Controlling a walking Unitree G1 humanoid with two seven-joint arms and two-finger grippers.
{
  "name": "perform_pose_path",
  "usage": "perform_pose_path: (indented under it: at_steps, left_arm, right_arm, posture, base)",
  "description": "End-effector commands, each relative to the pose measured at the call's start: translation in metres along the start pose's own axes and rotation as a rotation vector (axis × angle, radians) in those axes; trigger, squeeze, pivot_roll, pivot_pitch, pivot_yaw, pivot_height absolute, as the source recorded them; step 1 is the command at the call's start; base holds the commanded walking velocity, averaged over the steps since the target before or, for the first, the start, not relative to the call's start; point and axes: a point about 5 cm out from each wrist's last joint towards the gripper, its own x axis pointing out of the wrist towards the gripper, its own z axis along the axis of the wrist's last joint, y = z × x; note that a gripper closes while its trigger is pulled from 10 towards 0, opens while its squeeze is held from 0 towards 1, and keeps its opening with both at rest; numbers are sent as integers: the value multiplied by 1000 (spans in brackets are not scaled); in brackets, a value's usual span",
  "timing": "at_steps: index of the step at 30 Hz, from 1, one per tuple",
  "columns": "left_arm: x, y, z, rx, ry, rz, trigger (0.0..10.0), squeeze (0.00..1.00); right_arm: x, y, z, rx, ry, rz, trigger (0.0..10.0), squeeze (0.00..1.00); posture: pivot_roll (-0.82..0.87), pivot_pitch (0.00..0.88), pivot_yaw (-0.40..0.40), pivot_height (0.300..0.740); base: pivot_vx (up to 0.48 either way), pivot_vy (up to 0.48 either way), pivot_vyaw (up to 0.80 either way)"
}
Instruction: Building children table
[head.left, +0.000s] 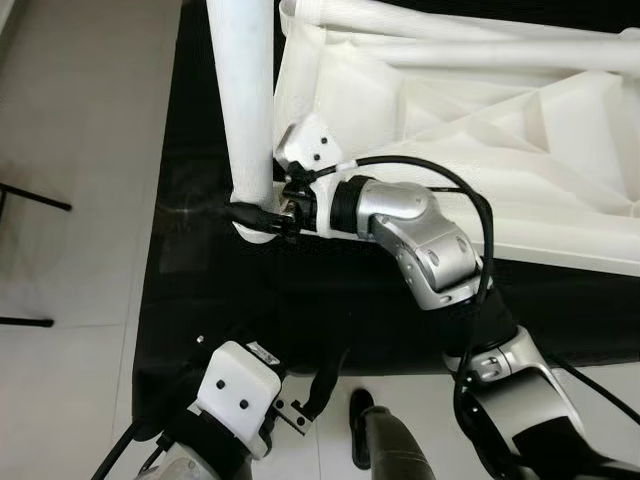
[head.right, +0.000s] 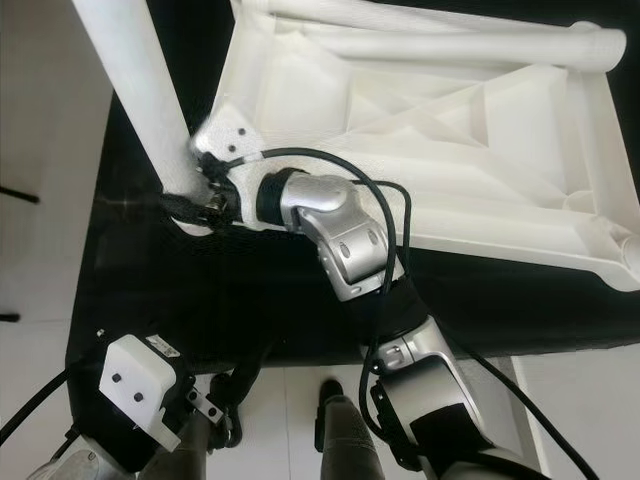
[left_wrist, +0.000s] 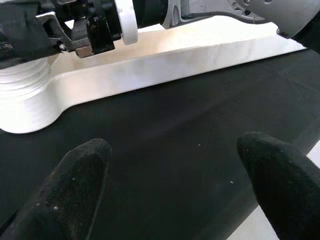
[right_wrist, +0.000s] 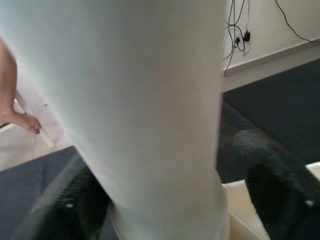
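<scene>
A white plastic table top (head.left: 480, 130) lies upside down on a black mat (head.left: 330, 300). At its near left corner a white table leg (head.left: 245, 90) stands upright, with a ribbed foot in the corner socket (left_wrist: 25, 85). My right gripper (head.left: 262, 215) is at the base of this leg. In the right wrist view the table leg (right_wrist: 150, 100) sits between the two black fingers (right_wrist: 280, 190), which stand open around it. My left gripper (left_wrist: 175, 175) hovers low over the mat near its front edge, open with nothing between its fingertips.
More white tubes (head.left: 450, 20) lie along the far side of the table top. Pale floor (head.left: 80, 200) with thin black rods (head.left: 35, 195) lies left of the mat. Beyond the leg are wall cables (right_wrist: 240, 30) and a person's bare foot (right_wrist: 20, 117).
</scene>
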Motion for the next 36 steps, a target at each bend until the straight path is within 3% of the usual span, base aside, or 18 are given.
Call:
perform_pose_path:
  at_steps: [1,11,13,16,20,21,22,23,30,36]
  left_arm:
    - [-3,-3,-3,-9,20,4,10000,0]
    - [-3,-3,-4,-10,20,1,10000,0]
    - [-2,-3,-4,-10,19,1,10000,0]
    - [-1,-4,-4,-10,17,1,10000,0]
    - [-1,-4,-4,-10,15,3,10000,0]
    - [-1,-4,-4,-9,15,3,10000,0]
    - [-1,-4,-4,-9,15,3,10000,0]
    - [-1,-4,-4,-9,15,4,10000,0]
    - [-1,-4,-3,-8,13,6,10000,0]
    - [-1,-3,-4,-9,14,5,10000,0]
  right_arm:
    - [3,2,3,-15,-12,38,10000,0]
    - [3,-8,15,1,-81,119,10000,0]
    - [2,-11,19,-7,-108,167,10000,0]
    - [-1,-13,31,-56,-165,334,10000,0]
    - [1,-14,36,-83,-164,394,10000,0]
    - [2,-14,37,-89,-162,415,4980,0]
    - [2,-14,37,-89,-162,415,4980,0]
    - [4,-14,38,-93,-159,437,0,0]
    - [7,-16,37,-101,-143,478,0,0]
    - [5,-19,21,-85,-39,399,0,0]
  posture:
    - [-28,443,-62,740]
    - [-31,442,-61,740]
    - [-30,441,-63,740]
    - [-30,440,-64,740]
    - [-27,441,-66,740]
    - [-27,441,-66,740]
    - [-27,441,-66,740]
    - [-27,441,-66,740]
    - [-28,442,-67,740]
    - [-45,439,-67,740]
  base:
    - [0,0,0]
    - [0,0,0]
    - [0,0,0]
    - [0,0,0]
    - [0,0,0]
    - [0,0,0]
    - [0,0,0]
    - [0,0,0]
    - [0,0,0]
    - [0,0,0]
